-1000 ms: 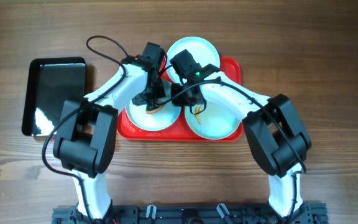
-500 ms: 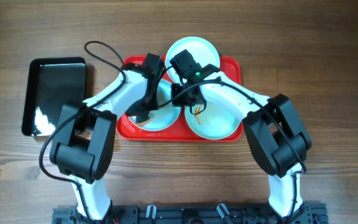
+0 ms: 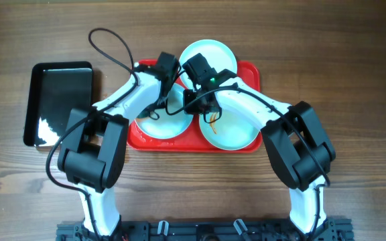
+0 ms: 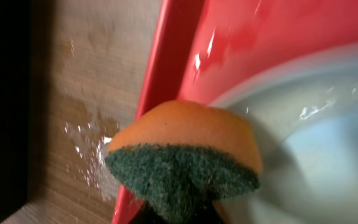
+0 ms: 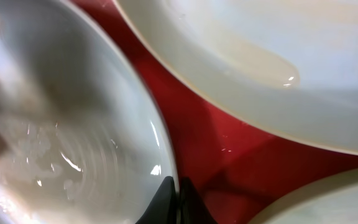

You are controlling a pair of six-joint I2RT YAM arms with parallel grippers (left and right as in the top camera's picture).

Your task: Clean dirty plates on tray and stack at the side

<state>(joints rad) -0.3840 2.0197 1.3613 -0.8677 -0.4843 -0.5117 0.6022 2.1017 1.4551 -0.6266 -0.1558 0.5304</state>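
Note:
Three pale plates lie on the red tray: a far plate, a left plate and a right plate with an orange-brown smear. My left gripper is shut on an orange sponge with a green scouring face. It holds the sponge at the left plate's outer rim, over the tray's edge. My right gripper is shut on the left plate's rim. The far plate lies beyond it.
A glossy black tray lies on the wooden table to the left of the red tray. Water drops wet the wood beside the red tray. Both arms reach in over the red tray from either side. A black cable loops above the left arm.
My left gripper swept the sponge from the left plate's centre to its front left, then back up along its left rim. The right gripper has stayed on the rim.

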